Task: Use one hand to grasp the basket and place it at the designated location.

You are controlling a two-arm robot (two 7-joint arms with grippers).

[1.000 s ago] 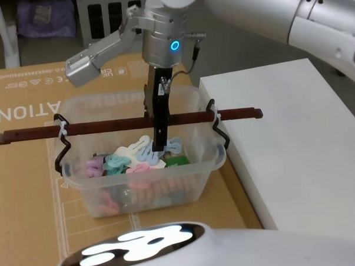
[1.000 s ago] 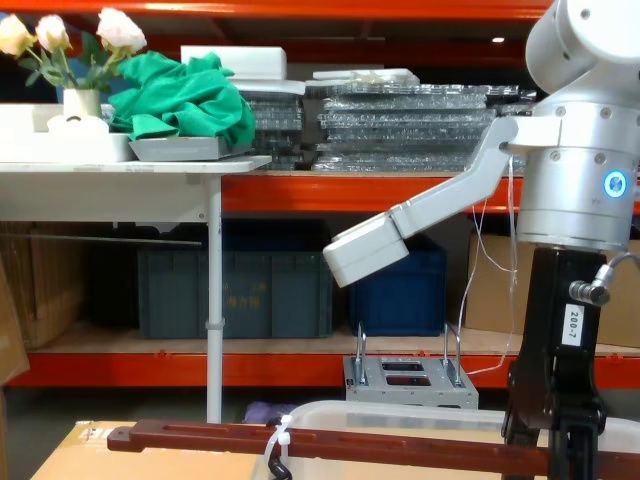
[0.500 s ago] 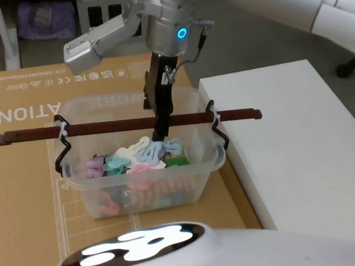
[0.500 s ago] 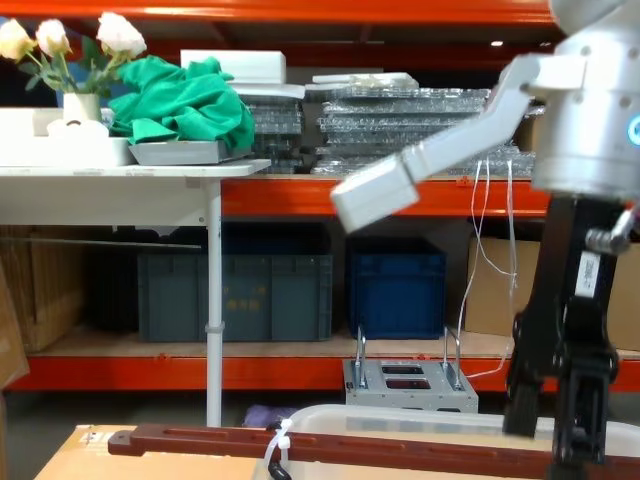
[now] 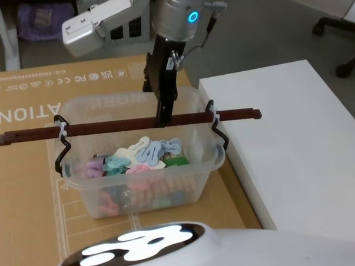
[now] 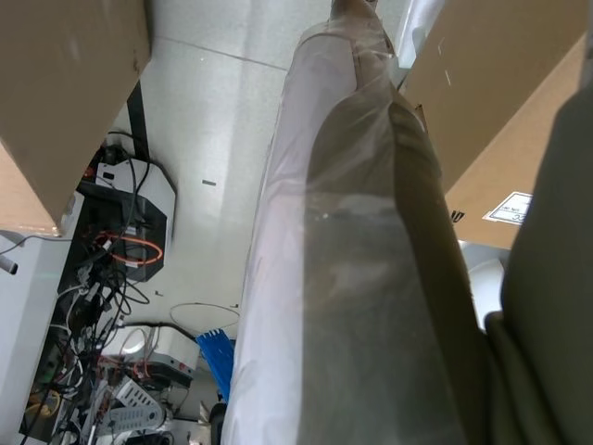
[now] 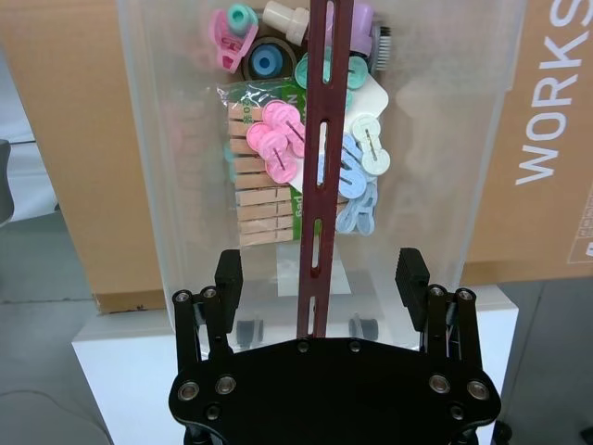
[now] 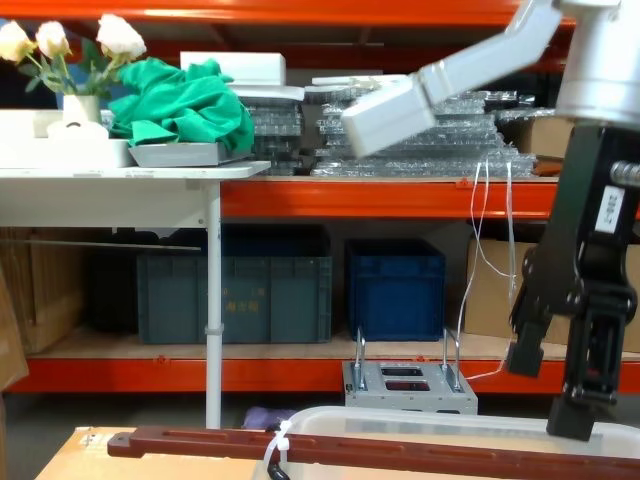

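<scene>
The basket (image 5: 141,185) is a translucent tub with coloured clips and wooden pegs inside, resting on a cardboard box (image 5: 23,161). Its red-brown bar handle (image 5: 107,129) lies across the rim, tied with white zip ties. My right gripper (image 5: 162,117) hangs open just above the middle of the bar. In the right wrist view the handle (image 7: 318,185) runs between the spread fingers of the right gripper (image 7: 321,269), untouched. In the chest view the right gripper (image 8: 550,395) stands clear above the handle (image 8: 400,455) and the basket rim (image 8: 420,418).
A white table (image 5: 295,144) stands directly right of the basket, its top well below the rim. Behind, orange shelving holds dark blue crates (image 8: 235,295), and a white side table (image 8: 120,170) with flowers stands at the left.
My right gripper has risen from down between the handle and the basket's contents to just above the bar. The basket and its handle have not moved.
</scene>
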